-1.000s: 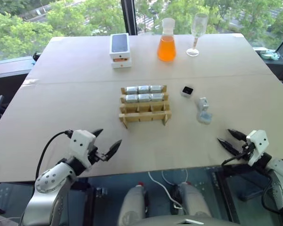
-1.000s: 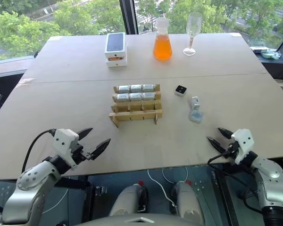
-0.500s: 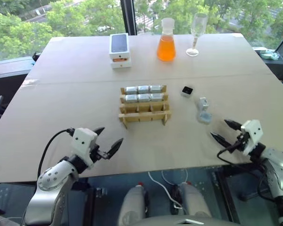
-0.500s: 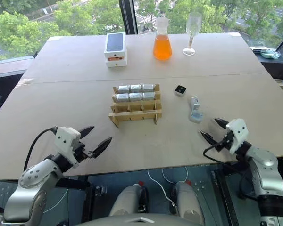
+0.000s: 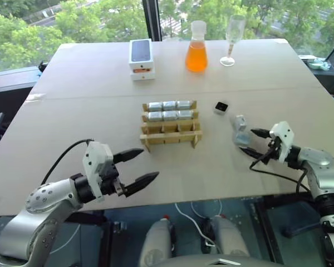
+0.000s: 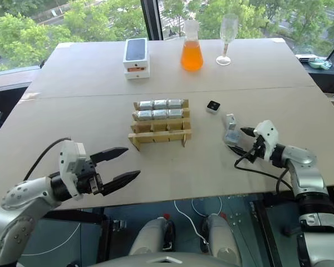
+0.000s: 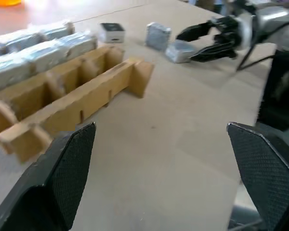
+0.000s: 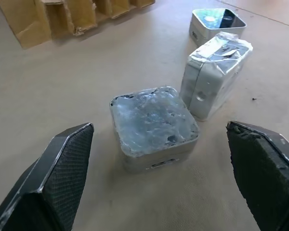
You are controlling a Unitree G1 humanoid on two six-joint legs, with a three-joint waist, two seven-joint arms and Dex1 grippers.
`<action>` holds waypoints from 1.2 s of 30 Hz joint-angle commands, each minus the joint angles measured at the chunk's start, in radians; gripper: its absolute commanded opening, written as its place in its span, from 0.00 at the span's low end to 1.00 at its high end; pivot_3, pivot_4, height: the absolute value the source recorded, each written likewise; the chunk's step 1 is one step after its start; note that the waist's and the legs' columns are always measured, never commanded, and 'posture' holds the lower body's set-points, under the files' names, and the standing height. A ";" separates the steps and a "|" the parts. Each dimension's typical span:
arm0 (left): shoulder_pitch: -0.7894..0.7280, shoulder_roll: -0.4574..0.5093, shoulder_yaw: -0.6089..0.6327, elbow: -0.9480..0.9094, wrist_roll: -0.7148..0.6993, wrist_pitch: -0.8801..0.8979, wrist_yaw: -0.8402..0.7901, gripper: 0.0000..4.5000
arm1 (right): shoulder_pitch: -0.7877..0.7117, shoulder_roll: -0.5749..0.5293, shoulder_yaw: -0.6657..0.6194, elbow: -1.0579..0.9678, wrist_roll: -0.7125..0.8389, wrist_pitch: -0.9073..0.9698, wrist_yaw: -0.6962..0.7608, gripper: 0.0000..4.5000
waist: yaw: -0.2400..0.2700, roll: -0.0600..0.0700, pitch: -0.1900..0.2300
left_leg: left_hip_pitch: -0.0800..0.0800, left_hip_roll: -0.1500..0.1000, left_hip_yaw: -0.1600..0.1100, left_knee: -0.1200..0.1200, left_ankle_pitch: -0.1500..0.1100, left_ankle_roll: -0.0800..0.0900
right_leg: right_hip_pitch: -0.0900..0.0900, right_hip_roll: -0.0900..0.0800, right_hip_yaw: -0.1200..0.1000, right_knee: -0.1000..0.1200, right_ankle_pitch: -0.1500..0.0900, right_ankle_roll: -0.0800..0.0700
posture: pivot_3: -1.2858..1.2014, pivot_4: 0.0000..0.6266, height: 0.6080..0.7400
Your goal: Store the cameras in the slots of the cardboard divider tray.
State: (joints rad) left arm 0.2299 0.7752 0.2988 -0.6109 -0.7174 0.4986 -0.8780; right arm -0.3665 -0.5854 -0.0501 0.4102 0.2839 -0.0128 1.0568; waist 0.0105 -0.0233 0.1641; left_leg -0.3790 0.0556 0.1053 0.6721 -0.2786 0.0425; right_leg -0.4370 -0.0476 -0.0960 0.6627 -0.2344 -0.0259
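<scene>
Right gripper (image 6: 244,139) has advanced from the near table edge and spread its black fingers wide; it now brackets the flat-lying silver-grey boxy camera (image 8: 153,126), not yet touching. Judged: pick is imminent. An upright grey camera (image 8: 213,73) stands just behind it, and a black-faced one (image 6: 213,106) farther off. The tan cardboard divider tray (image 6: 158,131) lies left, far rows filled, near slots empty. Left gripper (image 6: 118,164) has risen, open, holding nothing.
</scene>
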 commanded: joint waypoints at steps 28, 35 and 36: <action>-0.384 -0.015 -0.224 0.218 0.049 0.077 -0.092 1.00 | -0.004 -0.015 0.173 -0.536 -0.123 -0.133 0.055 0.40 | -0.004 0.002 0.001 | 0.000 0.001 0.000 0.000 0.003 -0.005 | 0.000 0.001 0.000 0.000 -0.002 0.004 | 0.52 0.24 1.00; -0.655 -0.091 -0.314 0.399 0.039 0.138 -0.144 1.00 | -0.159 0.043 0.350 -0.425 -0.524 -0.509 -0.139 0.40 | 0.004 0.001 0.002 | -0.002 0.000 0.000 0.003 0.004 -0.006 | -0.001 0.003 -0.001 0.001 -0.002 0.004 | 0.52 0.24 1.00; -0.679 -0.095 -0.322 0.415 0.036 0.155 -0.156 1.00 | -0.173 0.048 0.363 -0.405 -0.567 -0.541 -0.172 0.40 | 0.003 0.001 0.002 | -0.003 0.000 -0.001 0.004 0.004 -0.006 | -0.001 0.003 -0.001 0.001 -0.002 0.003 | 0.52 0.24 1.00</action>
State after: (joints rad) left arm -0.4338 0.6767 -0.0174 -0.2068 -0.6644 0.6361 -1.0132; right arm -0.5241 -0.5361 0.3134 -0.0061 -0.2230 -0.4859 0.9424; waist 0.0132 -0.0227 0.1664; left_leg -0.3821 0.0558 0.1054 0.6766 -0.2748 0.0362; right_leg -0.4381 -0.0448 -0.0964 0.6634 -0.2343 -0.0253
